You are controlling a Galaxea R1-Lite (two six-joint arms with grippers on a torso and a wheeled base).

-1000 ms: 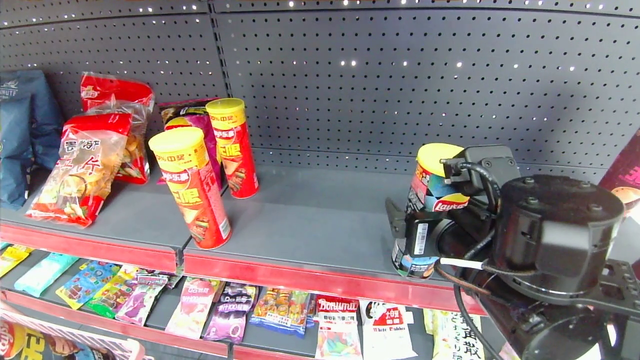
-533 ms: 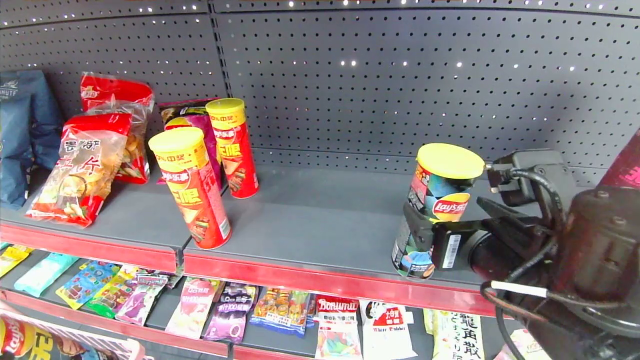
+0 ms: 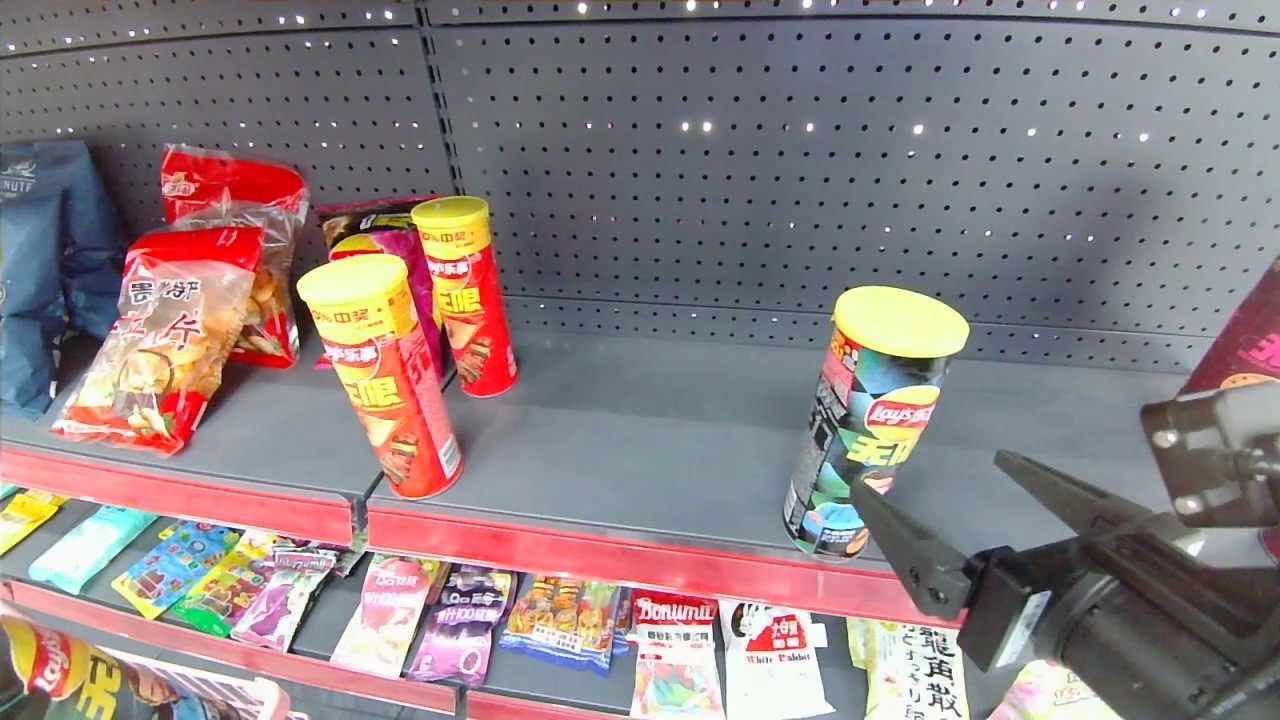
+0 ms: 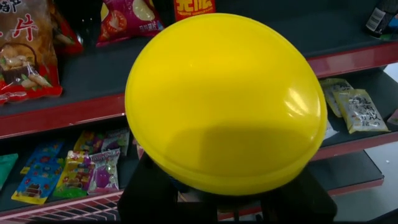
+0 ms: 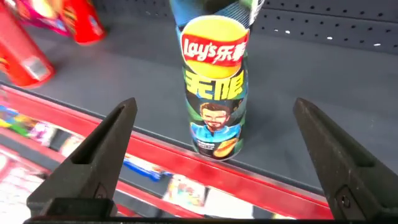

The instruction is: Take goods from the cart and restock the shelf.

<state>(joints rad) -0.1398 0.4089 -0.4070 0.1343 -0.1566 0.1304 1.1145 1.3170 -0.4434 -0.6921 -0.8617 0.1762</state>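
Observation:
A dark chips can with a yellow lid [image 3: 880, 420] stands upright on the grey shelf [image 3: 640, 440], close to its red front edge. My right gripper [image 3: 928, 474] hangs open just in front of the can and to its right, touching nothing. In the right wrist view the can [image 5: 214, 93] stands beyond the gripper [image 5: 214, 106], apart from both black fingers [image 5: 93, 162]. A second can's yellow lid [image 4: 224, 99] sits right before the left wrist camera, held in my left gripper. That can [image 3: 45, 665] shows at the lower left of the head view.
Two tall red cans [image 3: 385, 375] [image 3: 468, 295] and several snack bags [image 3: 170, 330] occupy the shelf's left part. A dark red pack [image 3: 1245, 350] leans at the far right. Packets [image 3: 470, 625] lie on the lower shelf. The shelf between the red cans and the dark can is bare.
My right gripper drew back from the dark can toward the lower right. The can stays standing. The left-held can stayed at the lower left.

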